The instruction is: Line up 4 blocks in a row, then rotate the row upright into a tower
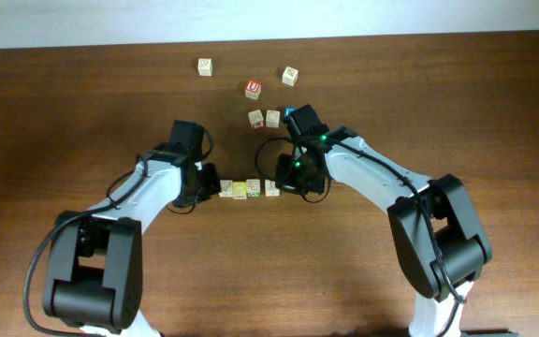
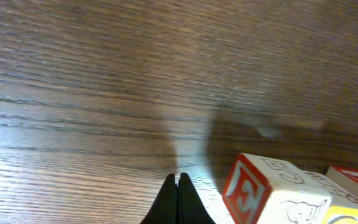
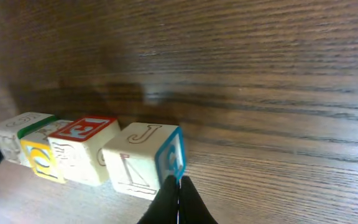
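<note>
At the middle of the desk (image 1: 494, 103), your four blocks (image 1: 248, 189) line up between the left jaws and right jaws, both clenched shut on nothing.

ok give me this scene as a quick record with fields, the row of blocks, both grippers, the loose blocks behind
row: four small pale wooden alphabet cubes side by side in one line, between the two grippers
left gripper: shut, holding nothing, beside the row's left end, small gap visible
right gripper: shut, holding nothing, tips at the blue-faced end cube, contact unclear
loose cubes: at least five further back, one a red-faced cube
surface: dark wooden table
</note>
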Tool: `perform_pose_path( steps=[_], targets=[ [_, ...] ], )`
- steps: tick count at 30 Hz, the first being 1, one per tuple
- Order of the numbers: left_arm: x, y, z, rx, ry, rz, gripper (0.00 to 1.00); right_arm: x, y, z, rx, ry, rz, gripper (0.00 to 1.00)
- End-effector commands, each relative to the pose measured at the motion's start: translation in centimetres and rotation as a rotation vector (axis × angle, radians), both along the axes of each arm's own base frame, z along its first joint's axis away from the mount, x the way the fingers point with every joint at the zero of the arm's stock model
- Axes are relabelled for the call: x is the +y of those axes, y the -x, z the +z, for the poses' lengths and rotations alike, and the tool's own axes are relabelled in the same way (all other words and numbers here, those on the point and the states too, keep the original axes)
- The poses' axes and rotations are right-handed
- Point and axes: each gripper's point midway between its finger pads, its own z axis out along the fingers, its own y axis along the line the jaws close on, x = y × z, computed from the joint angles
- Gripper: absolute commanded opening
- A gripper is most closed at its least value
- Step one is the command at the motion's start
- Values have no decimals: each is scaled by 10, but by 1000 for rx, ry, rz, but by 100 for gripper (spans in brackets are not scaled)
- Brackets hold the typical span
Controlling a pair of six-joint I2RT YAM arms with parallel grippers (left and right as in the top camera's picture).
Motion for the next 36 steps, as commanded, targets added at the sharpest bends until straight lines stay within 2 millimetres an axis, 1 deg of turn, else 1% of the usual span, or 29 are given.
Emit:
perform_pose_path(
  steps=[1, 4, 10, 14, 16, 17, 19, 20, 22, 25, 27, 28, 29, 31, 33, 35, 36],
  targets=[
    [-10, 4, -4, 11, 13, -18, 0, 13, 8, -7, 27, -27, 23, 4],
    [-10, 4, -4, 10, 13, -26, 0, 14, 7, -7, 22, -31, 22, 4],
    [-24, 1, -2, -23, 31, -127, 0, 32, 7, -3, -20, -63, 69, 4],
    [-25, 1, -2, -24, 29, -136, 0, 32, 7, -2, -27, -62, 87, 4],
    [-21, 0, -1, -21, 27, -125, 0, 31, 2, 8, -62, -52, 107, 4],
    [-17, -2, 1, -22, 27, -114, 0, 27, -2, 15, -87, -25, 104, 4],
    [-7, -8, 6, -24, 28, -84, 1, 23, -7, 27, -117, 6, 118, 4],
    [-3, -11, 9, -26, 28, -73, 3, 24, -9, 32, -125, 9, 134, 4],
    [-2, -16, 13, -37, 22, -93, 8, 23, -12, 37, -138, 22, 138, 4],
    [-2, -20, 19, -46, 12, -108, 13, 28, -20, 47, -190, 13, 186, 5],
    [-1, -30, 28, -74, 16, -101, 15, 36, -33, 56, -261, -7, 219, 6],
    [1, -36, 33, -89, 17, -95, 17, 38, -37, 56, -278, -14, 218, 6],
    [5, -42, 37, -104, 16, -81, 20, 41, -41, 53, -291, -20, 217, 6],
    [19, -50, 41, -127, 16, -46, 24, 49, -45, 46, -304, -27, 227, 6],
    [38, -55, 41, -134, 14, 3, 25, 56, -44, 34, -298, -27, 239, 6],
    [49, -56, 41, -134, 12, 31, 25, 58, -44, 23, -284, -25, 243, 6],
    [54, -56, 41, -135, 11, 42, 24, 58, -45, 20, -281, -23, 243, 6]
  ],
)
